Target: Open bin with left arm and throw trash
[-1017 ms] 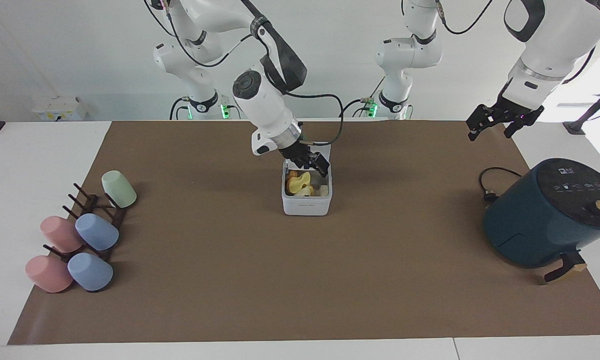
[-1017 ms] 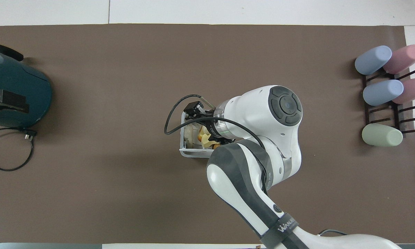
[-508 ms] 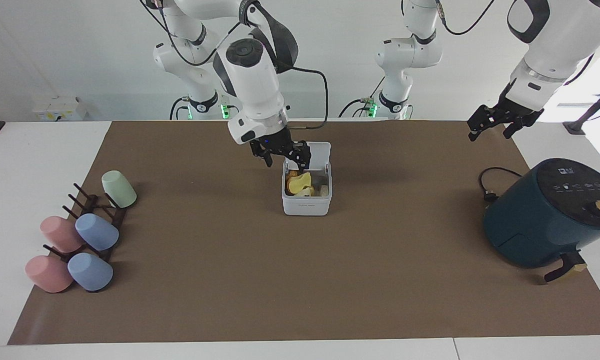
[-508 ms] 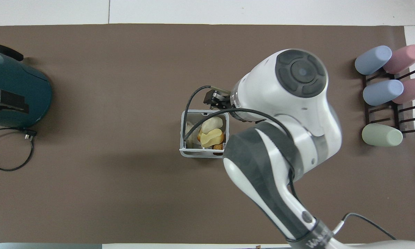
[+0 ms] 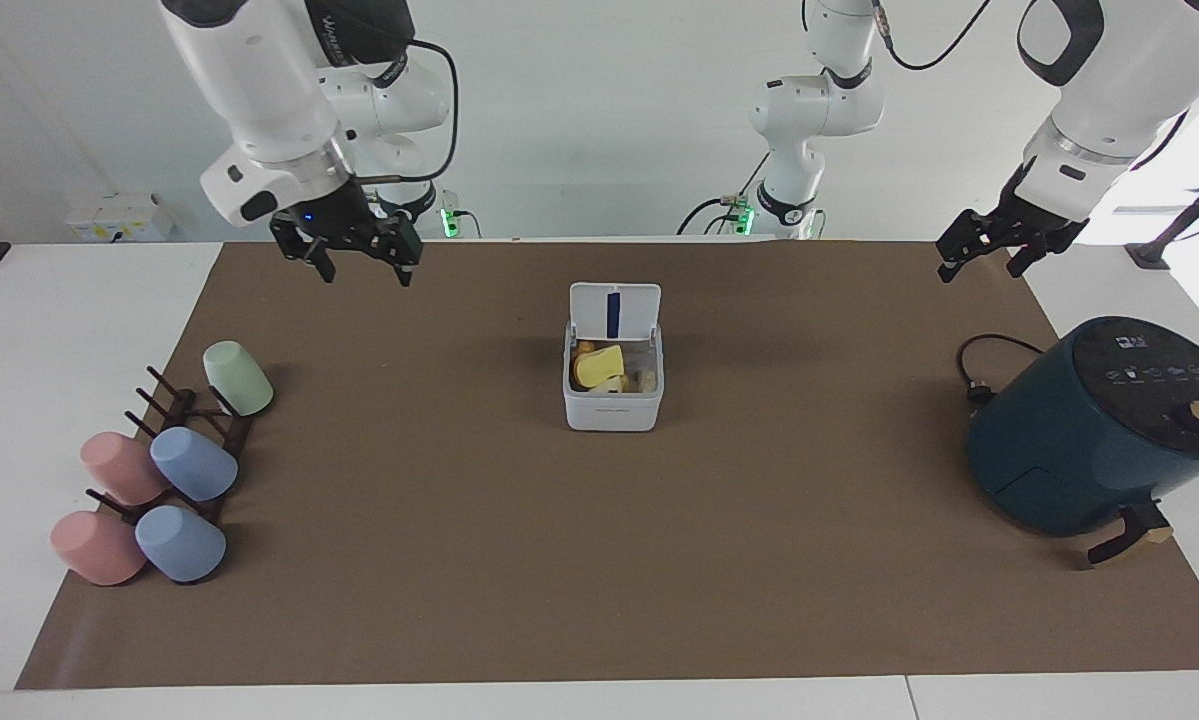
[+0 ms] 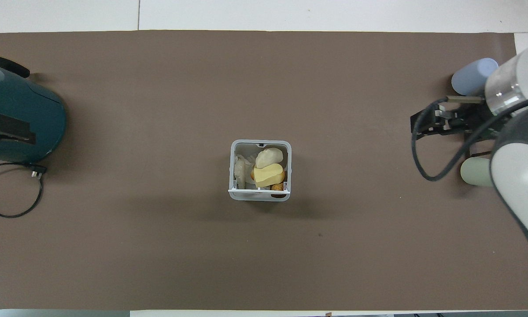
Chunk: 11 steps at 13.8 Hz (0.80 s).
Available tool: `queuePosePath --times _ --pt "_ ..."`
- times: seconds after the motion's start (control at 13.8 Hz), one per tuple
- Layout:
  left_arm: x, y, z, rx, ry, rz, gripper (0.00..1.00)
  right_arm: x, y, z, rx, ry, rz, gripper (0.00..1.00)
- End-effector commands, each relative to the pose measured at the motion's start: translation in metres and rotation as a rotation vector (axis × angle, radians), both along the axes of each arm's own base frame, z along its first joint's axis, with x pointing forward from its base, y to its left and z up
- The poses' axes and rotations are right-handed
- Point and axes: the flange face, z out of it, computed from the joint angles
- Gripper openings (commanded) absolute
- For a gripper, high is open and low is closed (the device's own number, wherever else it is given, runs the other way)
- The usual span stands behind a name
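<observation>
The white bin (image 5: 614, 405) (image 6: 260, 196) stands in the middle of the brown mat with its lid (image 5: 614, 310) flipped upright, blue strip showing. Inside lies the trash: a yellow wedge (image 5: 599, 367) (image 6: 268, 175), a pale cream piece (image 6: 269, 157) and an orange-brown piece (image 6: 278, 187). My right gripper (image 5: 364, 270) (image 6: 426, 123) hangs open and holds nothing, high over the mat toward the right arm's end, above the cup rack in the overhead view. My left gripper (image 5: 979, 268) waits open in the air over the mat's corner above the air fryer's cord; the overhead view shows its fingers at the left edge.
A dark teal air fryer (image 5: 1089, 430) (image 6: 21, 119) with its coiled cord (image 5: 979, 370) (image 6: 8, 189) stands at the left arm's end. A dark rack with several pastel cups (image 5: 194, 465) (image 6: 473, 77) sits at the right arm's end, partly covered by the right arm from overhead.
My right gripper has risen out of the bin and swung away toward the cup rack, leaving the trash in the bin. The left arm has barely moved.
</observation>
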Motion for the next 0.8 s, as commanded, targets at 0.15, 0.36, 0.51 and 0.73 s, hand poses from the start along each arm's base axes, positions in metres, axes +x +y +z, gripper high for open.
queuePosePath --times 0.15,0.36,0.51,0.73 --pt "-0.005 -0.002 0.001 -0.018 -0.007 -0.015 1.00 -0.021 -0.032 -0.030 -0.038 0.014 0.100 1.00" --pt "-0.005 -0.002 0.001 -0.018 -0.005 -0.017 1.00 -0.016 -0.067 -0.033 -0.047 0.002 0.077 1.00" --pt "-0.005 -0.002 0.001 -0.019 -0.005 -0.015 1.00 -0.014 -0.080 -0.037 -0.049 0.004 0.073 1.00" --pt "-0.005 -0.002 0.000 -0.018 -0.005 -0.015 1.00 -0.013 -0.086 -0.032 -0.040 0.000 0.061 1.00"
